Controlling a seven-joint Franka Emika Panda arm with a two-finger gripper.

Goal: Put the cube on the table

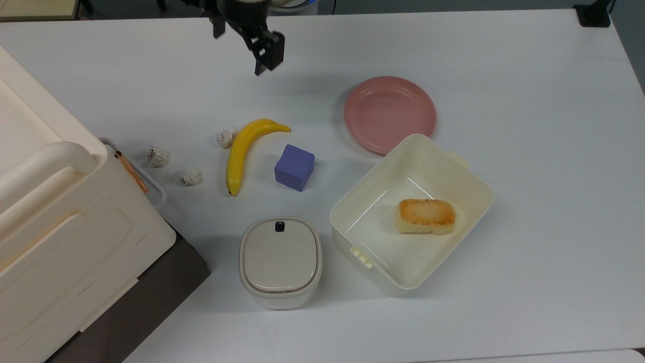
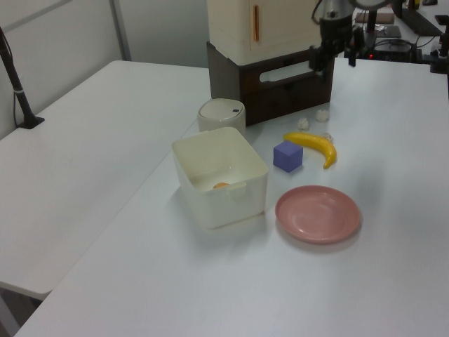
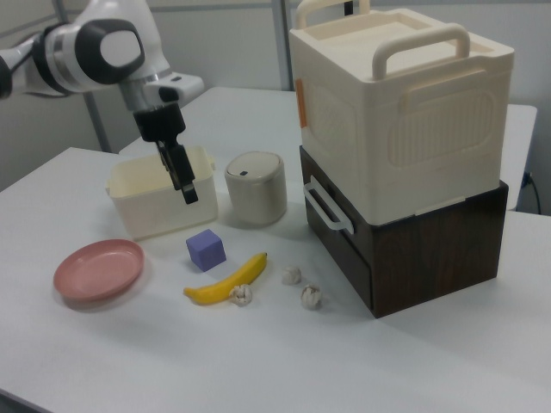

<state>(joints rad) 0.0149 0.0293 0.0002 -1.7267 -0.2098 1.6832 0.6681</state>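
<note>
Black two-finger gripper hangs at the upper centre of the top view, lifted off the surface, grasping nothing; its fingers are parted. In the right view the gripper sits at the upper left, in front of the cream box.

The surface is a large, plain white tabletop; a second white table stands on the left view's left.

Left to right in the top view: one big cream plastic case with a handle on a dark brown base; three crumpled white paper balls, the first at; one yellow banana; one small matte purple-blue cube resting flat on the surface, just beside the banana and apart from it; one cream lidded bin below them; one round pink plate; one cream open-topped plastic box holding one golden-brown bread piece.

No writing is readable.
</note>
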